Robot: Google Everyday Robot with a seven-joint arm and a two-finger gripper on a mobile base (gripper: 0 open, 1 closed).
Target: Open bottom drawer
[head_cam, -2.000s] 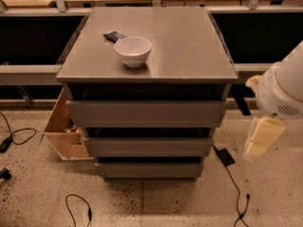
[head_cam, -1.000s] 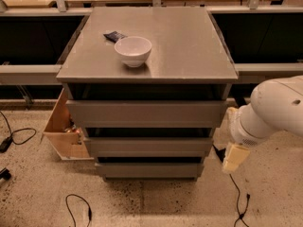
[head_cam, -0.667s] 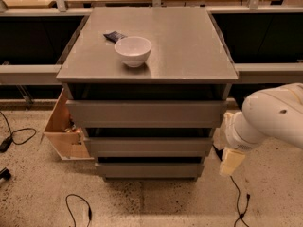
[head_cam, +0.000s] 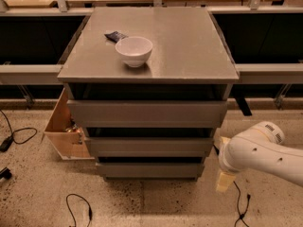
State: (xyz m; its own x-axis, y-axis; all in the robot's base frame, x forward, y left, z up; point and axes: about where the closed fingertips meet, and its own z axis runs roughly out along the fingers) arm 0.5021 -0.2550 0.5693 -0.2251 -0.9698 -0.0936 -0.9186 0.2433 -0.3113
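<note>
The bottom drawer [head_cam: 149, 170] is the lowest, slimmest grey front of the three-drawer cabinet, just above the floor, and it looks closed. Two taller grey drawers [head_cam: 147, 113] sit above it. My white arm reaches in from the right, low beside the cabinet. The gripper [head_cam: 222, 181] hangs as a pale block just right of the bottom drawer's right end, near the floor, apart from the drawer front.
A white bowl [head_cam: 134, 51] and a small dark packet [head_cam: 115, 36] lie on the cabinet top [head_cam: 189, 46]. A light wooden box [head_cam: 64, 126] stands at the cabinet's left. Black cables [head_cam: 78, 205] run over the speckled floor at left and right.
The arm has swung down and left from the right edge, bringing the gripper lower and closer to the bottom drawer's right end. The drawers have not moved.
</note>
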